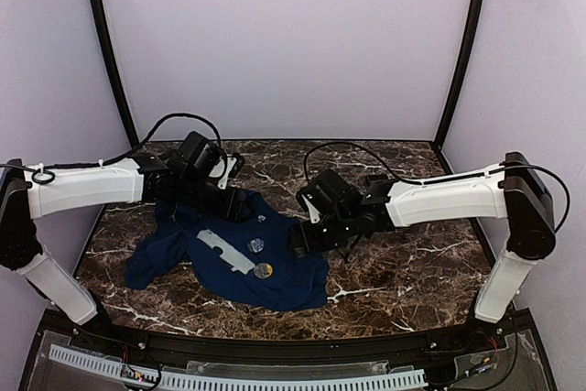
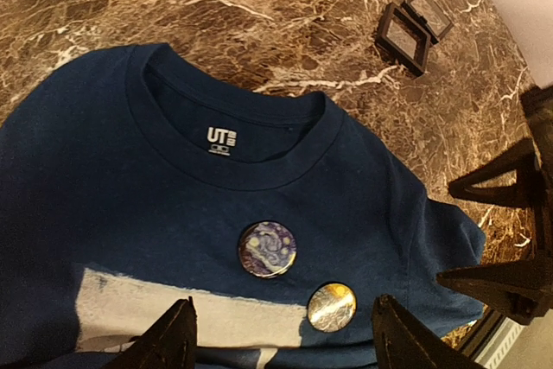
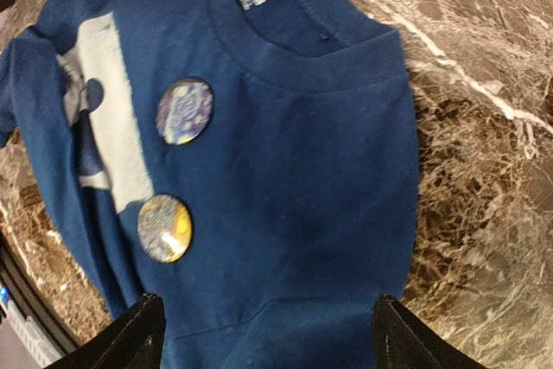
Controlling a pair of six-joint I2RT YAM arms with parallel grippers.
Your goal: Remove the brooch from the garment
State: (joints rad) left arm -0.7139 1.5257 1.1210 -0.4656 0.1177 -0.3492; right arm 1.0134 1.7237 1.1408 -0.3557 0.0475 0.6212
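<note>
The blue brooch [image 2: 267,249] is seen at twelve o'clock of the open left end effector [image 2: 282,302]; the open right end effector [image 3: 268,300] is judged farther off.

The left arm [image 1: 87,185] and right arm [image 1: 449,197] have white shells with chunky black joints. Thin black cables [image 1: 174,121] loop above them. The wedge-shaped fingers [image 2: 173,343] are black, perhaps plastic.

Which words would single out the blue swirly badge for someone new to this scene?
On the marble table lies a navy T-shirt. Below its collar label sit two round badges. The blue badge, with pale swirls, is nearer the label; the gold badge is farther.
</note>
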